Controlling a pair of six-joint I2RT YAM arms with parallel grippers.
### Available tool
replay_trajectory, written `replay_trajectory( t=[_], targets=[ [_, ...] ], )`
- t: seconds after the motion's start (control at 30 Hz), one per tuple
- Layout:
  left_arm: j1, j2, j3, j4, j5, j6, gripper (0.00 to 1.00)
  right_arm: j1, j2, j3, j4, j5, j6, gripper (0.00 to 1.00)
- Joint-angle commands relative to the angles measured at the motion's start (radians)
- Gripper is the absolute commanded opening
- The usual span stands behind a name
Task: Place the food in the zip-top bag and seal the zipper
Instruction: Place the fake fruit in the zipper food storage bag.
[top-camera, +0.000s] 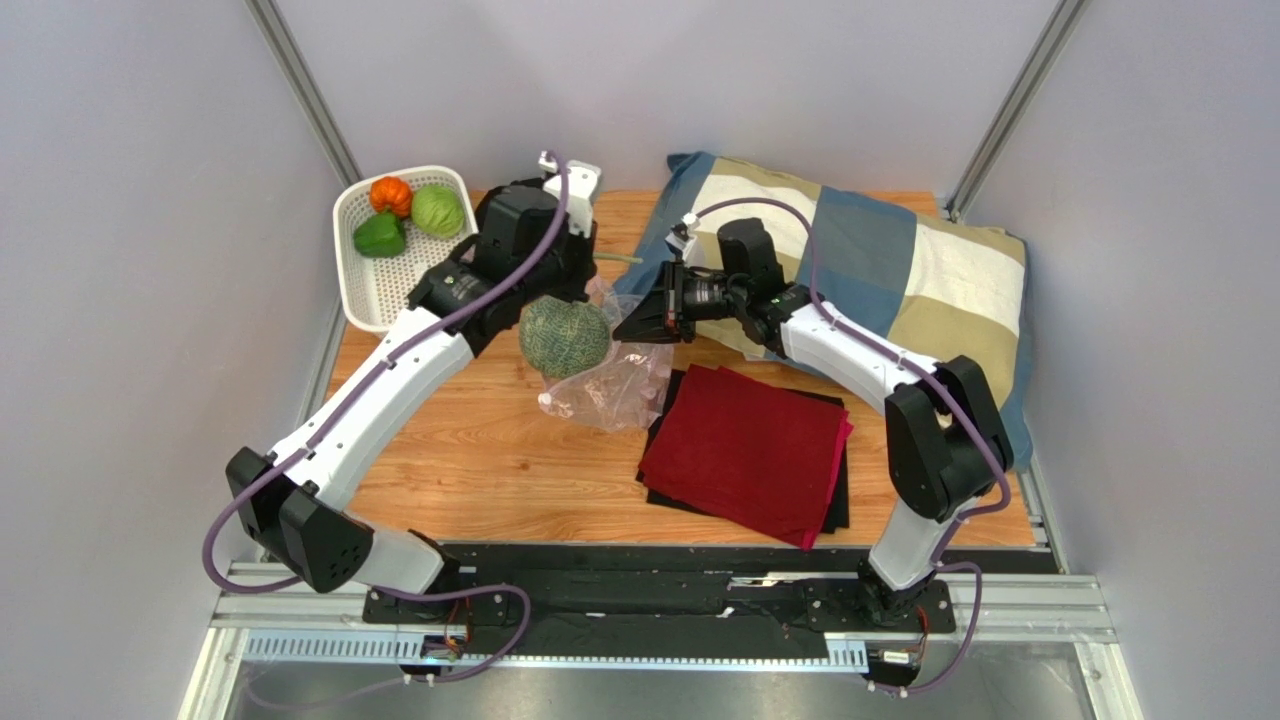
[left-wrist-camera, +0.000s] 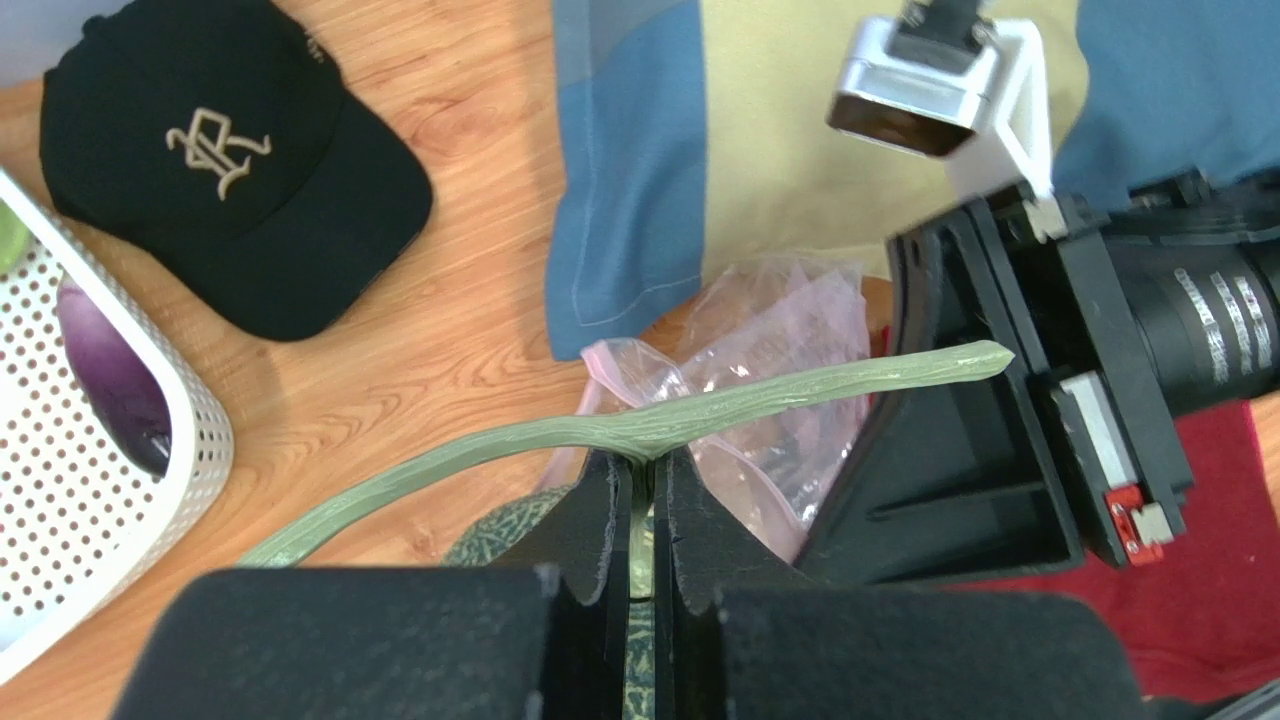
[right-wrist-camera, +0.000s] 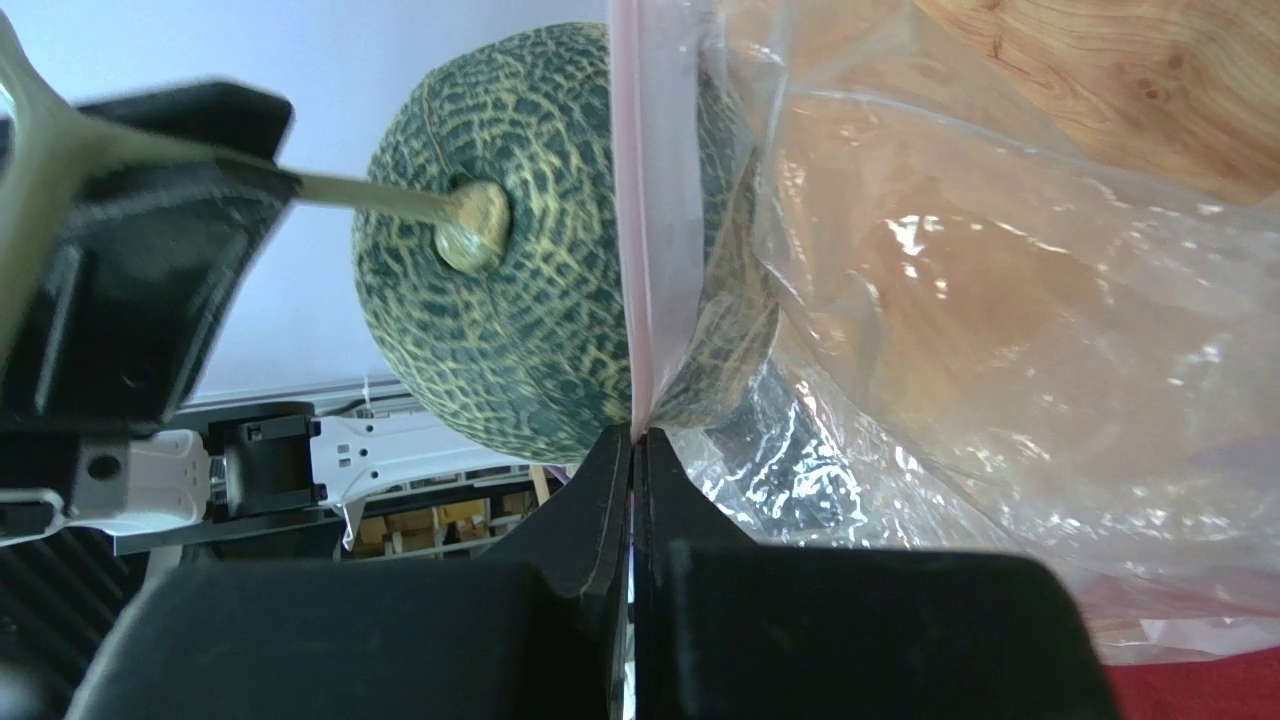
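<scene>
My left gripper (left-wrist-camera: 643, 468) is shut on the T-shaped green stem (left-wrist-camera: 601, 434) of the netted melon (top-camera: 564, 336) and holds the melon above the table, at the mouth of the clear zip-top bag (top-camera: 616, 383). My right gripper (right-wrist-camera: 634, 438) is shut on the bag's pink-white zipper strip (right-wrist-camera: 633, 210) and holds the bag's edge up next to the melon (right-wrist-camera: 511, 255). The bag (right-wrist-camera: 977, 330) hangs crinkled to the right. A pumpkin (top-camera: 391, 195), cabbage (top-camera: 437, 210) and green pepper (top-camera: 379, 236) lie in the white basket (top-camera: 361, 293). The eggplant (left-wrist-camera: 113, 375) shows inside the basket.
A black cap (left-wrist-camera: 226, 158) lies on the wood to the right of the basket (left-wrist-camera: 90, 525). A checked blue and cream pillow (top-camera: 902, 270) fills the back right. A red cloth on a black one (top-camera: 747, 450) lies at the middle right.
</scene>
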Motion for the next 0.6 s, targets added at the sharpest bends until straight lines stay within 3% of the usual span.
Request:
replay_trajectory(
  t=[0.0,0.13,0.33,0.57],
  targets=[
    [-0.045,0.016,0.029,0.020,-0.139,0.030,0.00,-0.026,-0.078,-0.030,0.076,-0.028,0.026,0.00],
    [-0.044,0.082,0.066,-0.037,-0.098,-0.034,0.00,-0.060,-0.106,-0.101,0.021,-0.018,-0.031,0.00],
    [-0.031,-0.022,0.010,0.133,0.093,-0.091,0.00,-0.105,-0.151,-0.168,-0.082,0.024,-0.158,0.00],
    [-0.031,0.010,0.127,0.092,0.327,-0.240,0.00,-0.132,-0.152,-0.168,-0.130,0.035,-0.197,0.00]
  ],
)
